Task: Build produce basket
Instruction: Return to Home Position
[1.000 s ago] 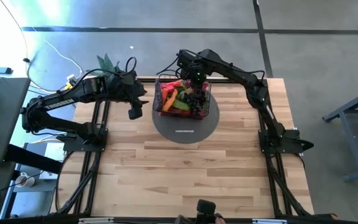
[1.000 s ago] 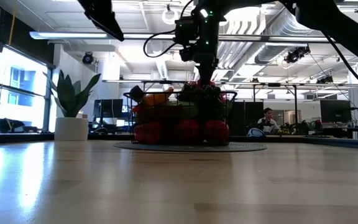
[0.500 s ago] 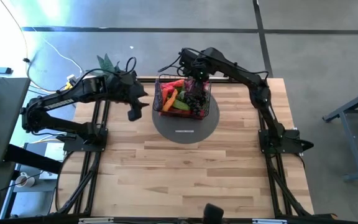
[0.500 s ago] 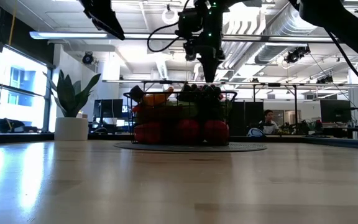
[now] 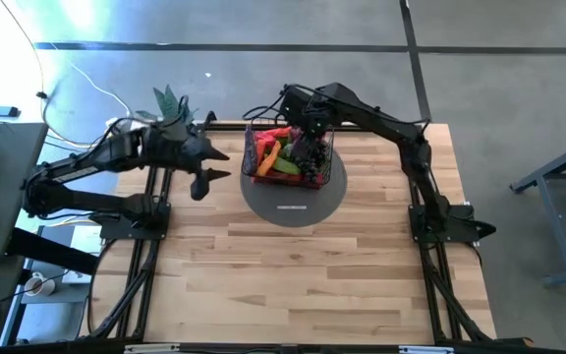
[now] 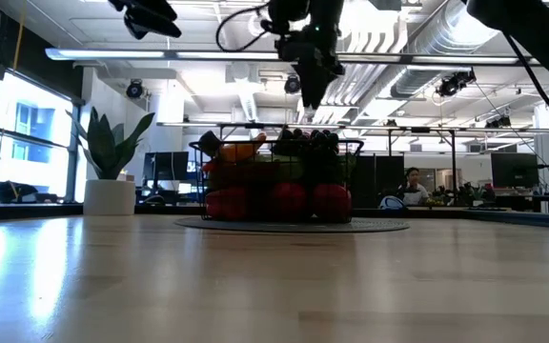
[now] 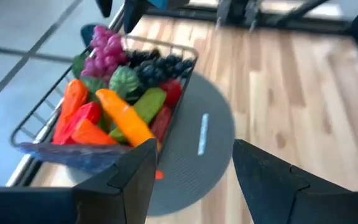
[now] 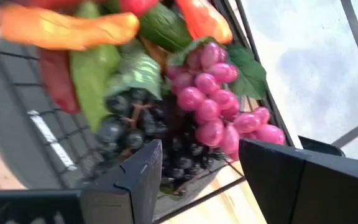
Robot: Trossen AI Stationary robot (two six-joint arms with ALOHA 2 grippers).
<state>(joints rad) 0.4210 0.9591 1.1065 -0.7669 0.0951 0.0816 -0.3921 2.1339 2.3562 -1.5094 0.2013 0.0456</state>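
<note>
The black wire basket stands on a flat grey round disc at the table's far middle. It is full of produce: pink grapes, dark grapes, an orange carrot, green pieces and red apples. My right gripper hangs open above the basket's far right part with nothing between its fingers. My left gripper is open and empty, raised to the left of the basket, which shows ahead of it in the left wrist view.
A potted spiky green plant stands at the table's far left corner. Bare wooden tabletop lies nearer than the disc. The room behind holds desks and a seated person.
My right gripper has risen from the grapes in the basket and now hangs clear above the rim, holding nothing; the produce has stayed in place. My left gripper has moved a little toward the table's near edge and a little upward, turning somewhat.
</note>
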